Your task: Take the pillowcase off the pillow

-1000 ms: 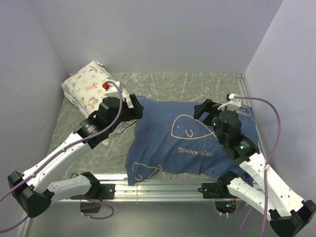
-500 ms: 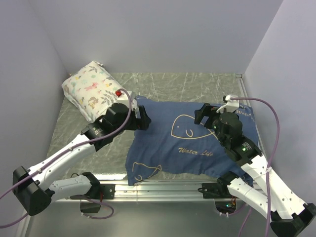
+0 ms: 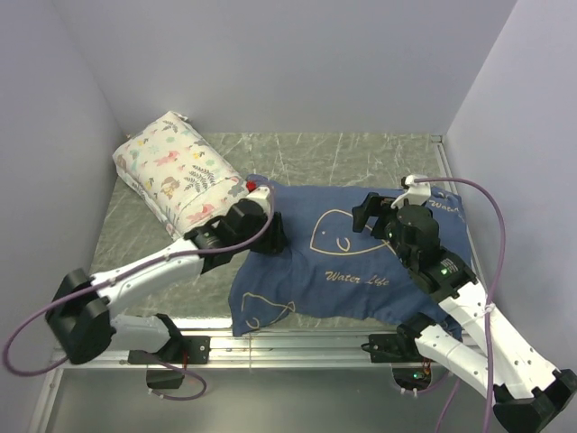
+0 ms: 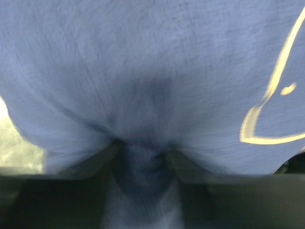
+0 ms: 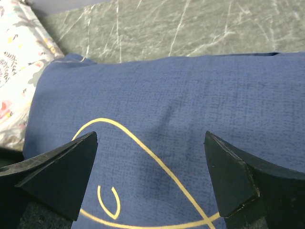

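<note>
The navy-blue pillowcase (image 3: 352, 262) with its cream fish outline and "Water Life" script lies across the middle and right of the table. No pillow is inside it. My left gripper (image 3: 275, 236) is closing on the case's left part. In the left wrist view the dark fingers (image 4: 107, 160) are closing on a raised fold of the blue cloth (image 4: 152, 71), with the left gripper (image 4: 142, 152) not yet shut on it. My right gripper (image 3: 368, 212) hovers over the fish outline. In the right wrist view the right gripper (image 5: 151, 143) stands wide open above the pillowcase (image 5: 167, 109), holding nothing.
A smaller white floral-print pillow (image 3: 171, 171) lies at the back left, its edge also showing in the right wrist view as floral pillow (image 5: 12, 71). The grey marbled table (image 3: 361, 153) is walled on three sides. A metal rail (image 3: 297, 347) runs along the near edge.
My left arm has swung right from beside the floral pillow onto the pillowcase, and its jaws are closing on a fold of cloth. The right gripper has barely moved, still open.
</note>
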You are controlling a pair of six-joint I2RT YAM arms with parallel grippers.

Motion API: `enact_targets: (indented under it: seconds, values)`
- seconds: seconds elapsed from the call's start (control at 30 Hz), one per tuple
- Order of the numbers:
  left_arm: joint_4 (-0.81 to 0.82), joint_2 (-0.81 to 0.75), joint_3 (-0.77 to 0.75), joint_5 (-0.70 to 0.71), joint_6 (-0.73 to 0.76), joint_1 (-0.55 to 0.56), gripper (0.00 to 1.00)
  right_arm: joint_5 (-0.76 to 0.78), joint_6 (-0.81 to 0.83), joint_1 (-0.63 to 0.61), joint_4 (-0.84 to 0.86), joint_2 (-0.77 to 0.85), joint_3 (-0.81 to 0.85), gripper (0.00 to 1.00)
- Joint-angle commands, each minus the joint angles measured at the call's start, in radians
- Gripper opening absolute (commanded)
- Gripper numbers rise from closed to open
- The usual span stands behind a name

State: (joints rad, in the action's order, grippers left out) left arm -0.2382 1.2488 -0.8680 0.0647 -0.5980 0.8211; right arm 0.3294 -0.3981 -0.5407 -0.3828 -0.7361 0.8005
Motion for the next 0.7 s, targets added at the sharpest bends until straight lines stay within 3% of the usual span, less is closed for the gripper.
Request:
enact_targets:
  seconds: [0.0, 0.07, 0.1, 0.27, 0.43, 0.67]
  values:
    - [0.06, 0.084, -0.13, 0.004, 0.004, 0.023, 0.28, -0.041, 0.007, -0.005, -0.007, -0.02, 0.046, 0.99]
    - [0.039, 0.132, -0.224, 0.027, 0.012, 0.029, 0.04, -0.047, 0.001, -0.005, -0.011, -0.023, 0.054, 0.98]
    - [0.036, 0.145, -0.25, 0.038, 0.017, 0.029, 0.0, -0.046, 0.001, -0.005, -0.013, -0.023, 0.06, 0.98]
    - [-0.007, 0.286, -0.444, 0.155, 0.026, 0.007, 0.0, -0.058, -0.011, -0.005, -0.005, -0.028, 0.063, 0.98]
    - [-0.049, 0.458, -0.643, 0.155, 0.032, -0.097, 0.0, -0.076, -0.027, -0.007, -0.027, -0.062, 0.062, 0.97]
    - [-0.177, 0.71, -1.094, 0.098, 0.082, -0.234, 0.0, 0.011, 0.005, -0.024, -0.048, -0.103, 0.052, 0.98]
